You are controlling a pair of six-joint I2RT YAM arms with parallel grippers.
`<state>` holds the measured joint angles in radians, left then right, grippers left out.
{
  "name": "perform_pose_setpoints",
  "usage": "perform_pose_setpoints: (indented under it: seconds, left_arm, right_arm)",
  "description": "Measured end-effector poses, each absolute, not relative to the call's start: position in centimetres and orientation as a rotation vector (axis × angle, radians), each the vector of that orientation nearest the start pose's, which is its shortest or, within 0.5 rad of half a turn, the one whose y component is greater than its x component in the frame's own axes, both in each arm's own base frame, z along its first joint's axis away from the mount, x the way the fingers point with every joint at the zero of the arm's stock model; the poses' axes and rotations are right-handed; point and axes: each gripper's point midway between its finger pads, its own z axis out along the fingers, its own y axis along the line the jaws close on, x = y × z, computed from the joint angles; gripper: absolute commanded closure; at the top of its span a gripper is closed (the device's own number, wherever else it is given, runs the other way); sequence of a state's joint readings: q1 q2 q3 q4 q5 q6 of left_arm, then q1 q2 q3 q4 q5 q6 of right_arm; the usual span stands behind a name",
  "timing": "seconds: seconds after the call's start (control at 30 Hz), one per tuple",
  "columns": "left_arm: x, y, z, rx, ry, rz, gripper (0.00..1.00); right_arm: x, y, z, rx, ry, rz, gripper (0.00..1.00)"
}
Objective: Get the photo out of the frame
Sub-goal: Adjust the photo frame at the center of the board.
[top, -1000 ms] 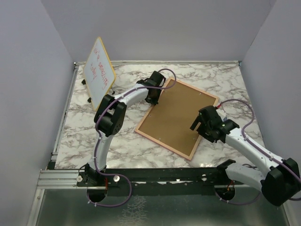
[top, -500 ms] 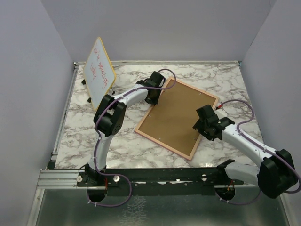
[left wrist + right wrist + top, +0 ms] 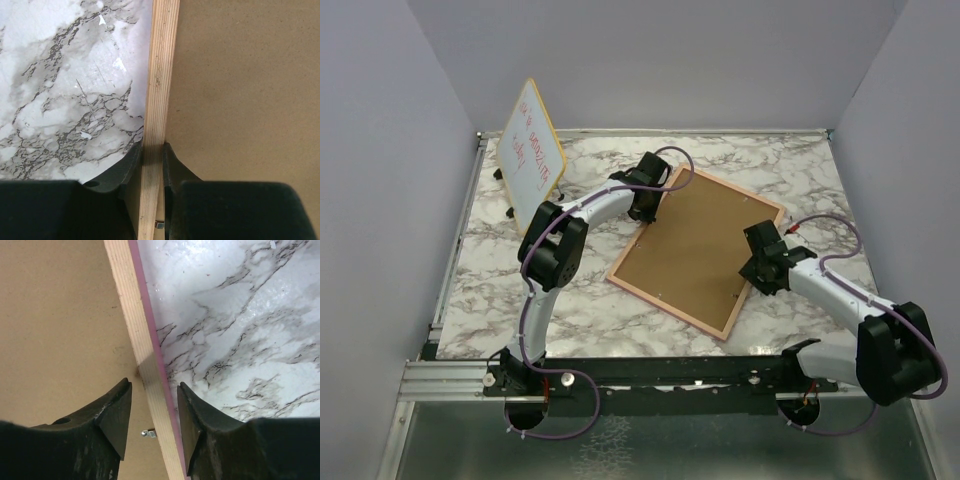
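The frame (image 3: 695,250) lies face down on the marble table, its brown fibreboard back up and a thin pink border around it. The photo is hidden under the backing. My left gripper (image 3: 648,205) is shut on the frame's left rail (image 3: 159,100), one finger on each side of the wood. My right gripper (image 3: 757,262) is open and straddles the frame's right rail (image 3: 142,350), with one finger (image 3: 117,412) over the backing and the other over the table. A small metal clip (image 3: 148,433) sits between the right fingers.
A yellow-edged whiteboard (image 3: 531,155) with red writing stands tilted at the back left. Grey walls close the table on three sides. A black rail (image 3: 650,372) with both arm bases runs along the near edge.
My right gripper has come down over the frame's right rail. The left gripper and the frame have not moved.
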<state>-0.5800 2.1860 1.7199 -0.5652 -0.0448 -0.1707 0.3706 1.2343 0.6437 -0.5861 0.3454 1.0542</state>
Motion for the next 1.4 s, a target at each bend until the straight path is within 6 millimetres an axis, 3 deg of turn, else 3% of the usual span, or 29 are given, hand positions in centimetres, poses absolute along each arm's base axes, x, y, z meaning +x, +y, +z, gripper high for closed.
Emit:
perform_pose_setpoints:
  seconds: [0.07, 0.23, 0.4, 0.63, 0.8, 0.97, 1.4]
  left_arm:
    - [42.8, -28.0, 3.7, 0.516, 2.564, -0.211, 0.92]
    - [42.8, -27.9, 3.7, 0.514, 2.561, -0.213, 0.92]
    - [42.5, -27.7, 3.7, 0.497, 2.546, -0.223, 0.92]
    - [41.6, -27.1, 3.7, 0.466, 2.546, -0.232, 0.94]
    - [40.5, -26.2, 3.6, 0.43, 2.557, -0.224, 0.94]
    - [38.5, -24.1, 3.6, 0.351, 2.575, -0.192, 0.96]
    - [34.9, -19.6, 3.4, 0.107, 2.557, -0.115, 0.96]
  right_arm:
    - [24.1, 6.6, 3.5, 0.961, 2.439, -0.001, 0.55]
    - [24.4, 6.9, 3.5, 0.935, 2.444, 0.026, 0.71]
    - [24.0, 6.8, 2.9, 0.933, 2.456, 0.017, 0.72]
    - [24.0, 7.1, 2.7, 0.865, 2.481, 0.043, 0.88]
    - [23.6, 8.0, 2.8, 0.717, 2.555, 0.094, 0.88]
    - [23.7, 9.1, 3.0, 0.572, 2.609, 0.158, 0.94]
    - [26.9, 11.1, 3.6, 0.364, 2.662, 0.202, 0.93]
